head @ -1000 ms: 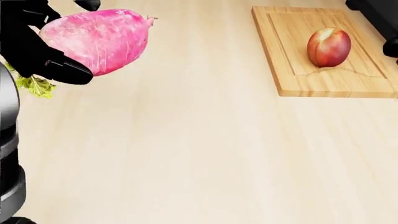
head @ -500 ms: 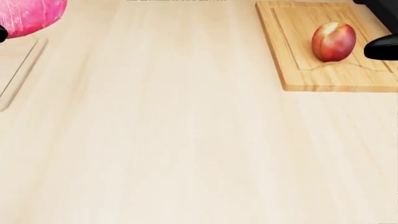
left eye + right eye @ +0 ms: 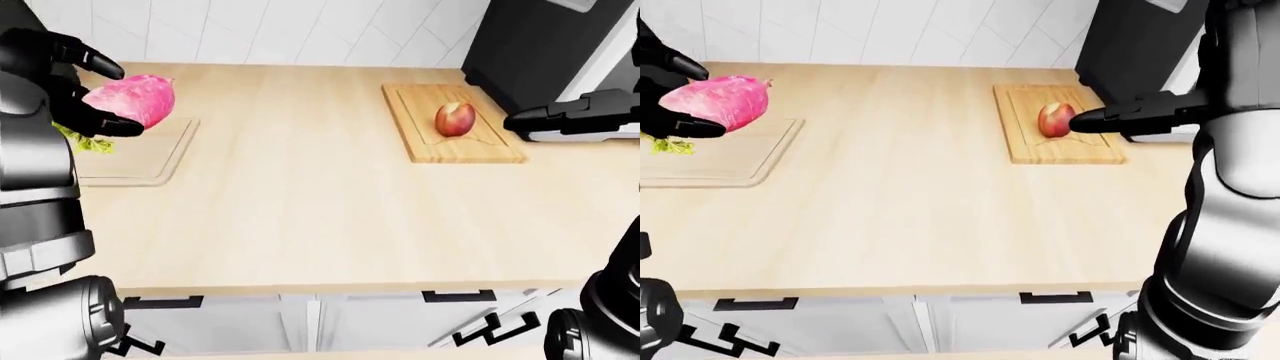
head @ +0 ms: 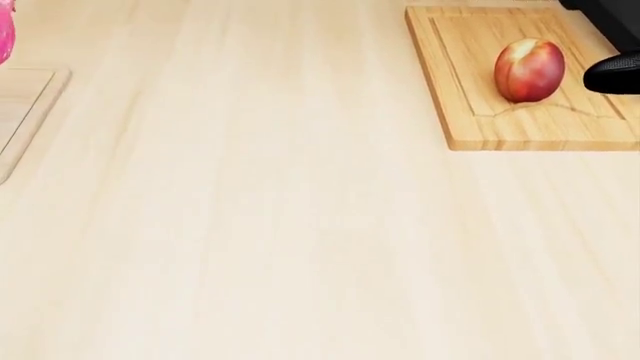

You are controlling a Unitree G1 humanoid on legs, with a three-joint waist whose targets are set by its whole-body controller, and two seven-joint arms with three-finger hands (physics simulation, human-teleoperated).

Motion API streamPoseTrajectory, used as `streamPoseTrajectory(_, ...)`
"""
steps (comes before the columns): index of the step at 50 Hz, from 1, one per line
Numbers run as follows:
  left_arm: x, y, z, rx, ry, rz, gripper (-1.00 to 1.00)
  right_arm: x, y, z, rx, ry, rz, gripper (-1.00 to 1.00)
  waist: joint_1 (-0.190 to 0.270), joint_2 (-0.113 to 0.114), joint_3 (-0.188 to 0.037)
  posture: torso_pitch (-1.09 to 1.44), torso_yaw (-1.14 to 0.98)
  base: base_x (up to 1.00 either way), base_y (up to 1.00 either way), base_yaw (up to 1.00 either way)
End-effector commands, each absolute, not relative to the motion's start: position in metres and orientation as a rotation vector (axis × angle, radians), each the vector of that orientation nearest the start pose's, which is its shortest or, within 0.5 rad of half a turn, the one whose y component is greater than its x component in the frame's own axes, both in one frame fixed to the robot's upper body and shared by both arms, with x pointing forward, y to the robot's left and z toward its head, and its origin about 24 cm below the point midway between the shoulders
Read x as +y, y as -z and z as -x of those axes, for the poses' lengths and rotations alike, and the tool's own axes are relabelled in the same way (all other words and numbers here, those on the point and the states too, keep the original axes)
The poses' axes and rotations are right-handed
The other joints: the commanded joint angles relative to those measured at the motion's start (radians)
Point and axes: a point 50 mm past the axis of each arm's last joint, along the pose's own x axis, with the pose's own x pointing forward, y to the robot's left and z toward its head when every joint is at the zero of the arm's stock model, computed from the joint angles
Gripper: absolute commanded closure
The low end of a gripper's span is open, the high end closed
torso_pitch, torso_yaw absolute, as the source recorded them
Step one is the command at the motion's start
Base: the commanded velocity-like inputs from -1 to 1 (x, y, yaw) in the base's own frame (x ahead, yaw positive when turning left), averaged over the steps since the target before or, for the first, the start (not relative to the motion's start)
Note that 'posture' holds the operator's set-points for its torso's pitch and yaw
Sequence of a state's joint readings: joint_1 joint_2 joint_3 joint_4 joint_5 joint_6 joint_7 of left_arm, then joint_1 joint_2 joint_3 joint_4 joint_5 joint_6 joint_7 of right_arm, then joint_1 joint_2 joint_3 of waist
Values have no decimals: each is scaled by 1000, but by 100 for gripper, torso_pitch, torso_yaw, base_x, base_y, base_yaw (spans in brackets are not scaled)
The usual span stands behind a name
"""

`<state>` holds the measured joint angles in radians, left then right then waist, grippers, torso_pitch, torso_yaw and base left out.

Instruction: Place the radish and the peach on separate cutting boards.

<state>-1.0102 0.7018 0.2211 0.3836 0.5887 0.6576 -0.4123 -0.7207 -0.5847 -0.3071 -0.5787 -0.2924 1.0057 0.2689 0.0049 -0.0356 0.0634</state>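
Note:
My left hand [image 3: 85, 90] is shut on the pink radish [image 3: 133, 100] and holds it above the pale cutting board [image 3: 135, 161] at the left of the left-eye view; green leaves [image 3: 88, 140] hang below it. The peach [image 3: 455, 119] sits upright on the darker wooden cutting board [image 3: 450, 148] at the right; it also shows in the head view [image 4: 529, 70]. My right hand [image 3: 560, 120] is closed and empty just right of the peach, apart from it.
The boards lie on a light wood counter [image 3: 300, 202] with white drawers [image 3: 300, 322] below its near edge. A dark appliance [image 3: 530, 45] stands at the top right, against a white tiled wall [image 3: 280, 30].
My left hand has carried the radish to the left, almost out of the head view, over the pale board. The right fingertip has come in beside the peach. The head view shifted slightly.

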Motion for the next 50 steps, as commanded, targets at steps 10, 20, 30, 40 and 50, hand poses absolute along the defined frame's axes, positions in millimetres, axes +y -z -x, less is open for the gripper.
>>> streamPoseTrajectory(10, 331, -321, -335, -43, -578, -750, 100, -246, -328, -248, -410, 403, 530, -100, -1, 19, -41, 0, 0, 0, 0, 0)
streamPoseTrajectory(20, 339, -317, -341, -40, -625, -754, 100, -245, -327, -249, -409, 396, 530, -100, -2, 20, -42, 0, 0, 0, 0, 0)
streamPoseTrajectory(30, 344, -307, -345, -44, -656, -745, 100, -244, -326, -248, -407, 393, 530, -100, -3, 23, -45, 0, 0, 0, 0, 0)
streamPoseTrajectory(40, 344, -292, -350, -11, -648, -744, 100, -245, -325, -247, -404, 395, 530, -100, -4, 25, -47, 0, 0, 0, 0, 0)
streamPoseTrajectory(50, 345, -286, -348, 4, -648, -735, 39, -245, -325, -246, -405, 395, 531, -100, -5, 24, -47, 0, 0, 0, 0, 0)
